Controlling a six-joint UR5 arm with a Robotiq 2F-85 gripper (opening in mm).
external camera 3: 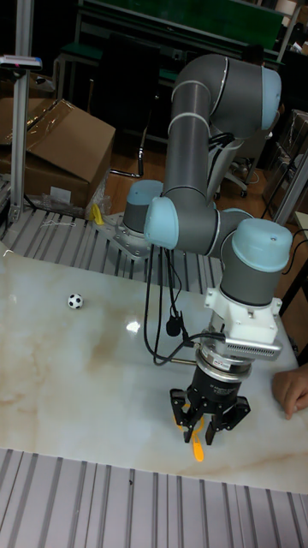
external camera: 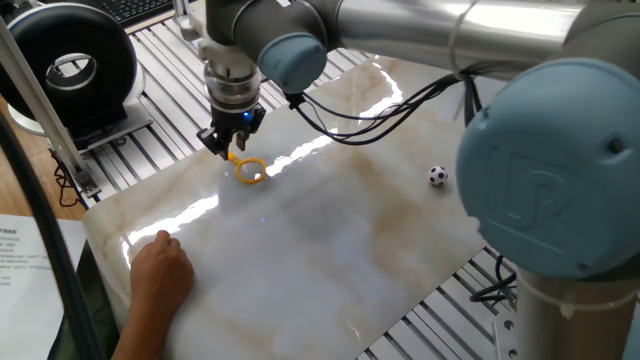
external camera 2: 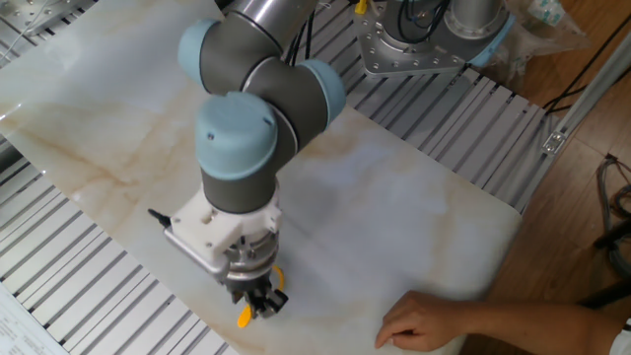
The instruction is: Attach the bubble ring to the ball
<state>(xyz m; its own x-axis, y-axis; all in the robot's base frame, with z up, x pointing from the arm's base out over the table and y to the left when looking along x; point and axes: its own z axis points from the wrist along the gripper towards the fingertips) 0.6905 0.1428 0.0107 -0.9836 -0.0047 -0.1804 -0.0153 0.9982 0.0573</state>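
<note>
The bubble ring (external camera: pixel 250 170) is a small orange-yellow hoop lying flat on the marble table (external camera: pixel 330 240), its stub handle (external camera: pixel 232 157) pointing away from the hoop. My gripper (external camera: pixel 228 143) hangs open directly over that handle, one finger on each side of it. In the other fixed view the gripper (external camera 2: pixel 261 301) hides most of the hoop and only an arc of it and the handle tip (external camera 2: pixel 245 316) show. The tall fixed view shows the handle (external camera 3: pixel 198 447) poking out below the spread fingers (external camera 3: pixel 178 409). The ball (external camera: pixel 437 176) (external camera 3: pixel 75 301), white with black patches, rests far off on the marble.
A person's hand (external camera: pixel 160 270) (external camera 2: pixel 424 320) lies flat on the marble near the ring. A black round device (external camera: pixel 70 60) stands on the slatted frame behind the gripper. Cables (external camera: pixel 400 105) trail from the arm over the table.
</note>
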